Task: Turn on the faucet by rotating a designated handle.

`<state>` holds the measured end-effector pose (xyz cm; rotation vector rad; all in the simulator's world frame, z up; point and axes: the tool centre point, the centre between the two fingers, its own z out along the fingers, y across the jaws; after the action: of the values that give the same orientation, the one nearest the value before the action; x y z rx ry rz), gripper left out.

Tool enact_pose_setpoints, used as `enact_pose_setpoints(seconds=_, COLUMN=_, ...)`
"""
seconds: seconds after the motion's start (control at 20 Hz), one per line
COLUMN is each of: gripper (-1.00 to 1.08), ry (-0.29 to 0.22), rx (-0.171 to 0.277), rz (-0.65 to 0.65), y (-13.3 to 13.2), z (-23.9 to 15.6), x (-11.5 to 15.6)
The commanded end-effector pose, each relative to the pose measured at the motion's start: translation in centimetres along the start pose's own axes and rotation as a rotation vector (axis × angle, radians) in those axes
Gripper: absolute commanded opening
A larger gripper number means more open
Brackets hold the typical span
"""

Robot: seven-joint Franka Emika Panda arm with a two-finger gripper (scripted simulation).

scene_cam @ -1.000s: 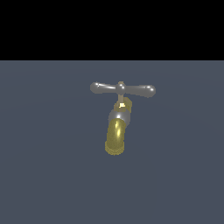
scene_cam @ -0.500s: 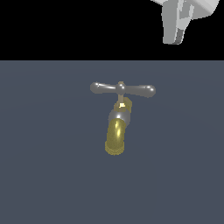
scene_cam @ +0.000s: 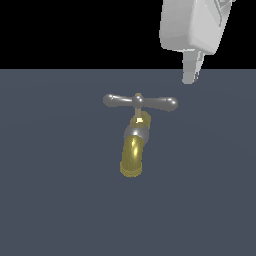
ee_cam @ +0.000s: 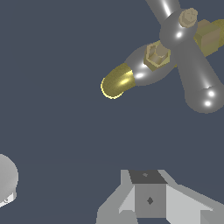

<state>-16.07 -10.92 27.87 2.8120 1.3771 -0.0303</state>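
Note:
The faucet (scene_cam: 134,150) stands in the middle of the exterior view, its yellow-brass spout pointing toward the camera below a grey collar. The handle (scene_cam: 140,102), a grey crossbar with bulbous ends, lies level across the brass stem. My gripper (scene_cam: 192,74) hangs high toward the exterior view's right, above and beyond the handle's right end, touching nothing. Only one finger outline shows there, so its state is unclear. In the wrist view the faucet (ee_cam: 131,76) and handle (ee_cam: 188,57) lie well apart from the gripper (ee_cam: 148,199).
The dark grey floor (scene_cam: 55,200) stretches around the faucet. The white hand body (scene_cam: 192,25) fills the upper part of the exterior view's right. A rounded white part (ee_cam: 5,180) shows at the wrist view's edge.
The hand has come down into the exterior view from the upper right: absent a second ago, its tip half a second ago, now lower and nearer the handle's right end. The faucet has not moved.

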Motion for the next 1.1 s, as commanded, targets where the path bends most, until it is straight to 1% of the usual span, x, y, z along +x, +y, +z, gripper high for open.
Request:
enact_pose_setpoints(seconds=0.0, gripper=-1.0, ry=0.002, rx=-0.002, rz=-0.057, y=0.8, z=1.1, x=0.4)
enact_pose_setpoints(seconds=0.55, gripper=-1.0, ry=0.011, rx=-0.006, rz=-0.275, y=3.7, z=5.5, x=2.4)
enact_pose_setpoints(seconds=1.05, gripper=-1.0, ry=0.019, rx=-0.005, rz=-0.385, y=4.9, z=7.6, x=3.8)
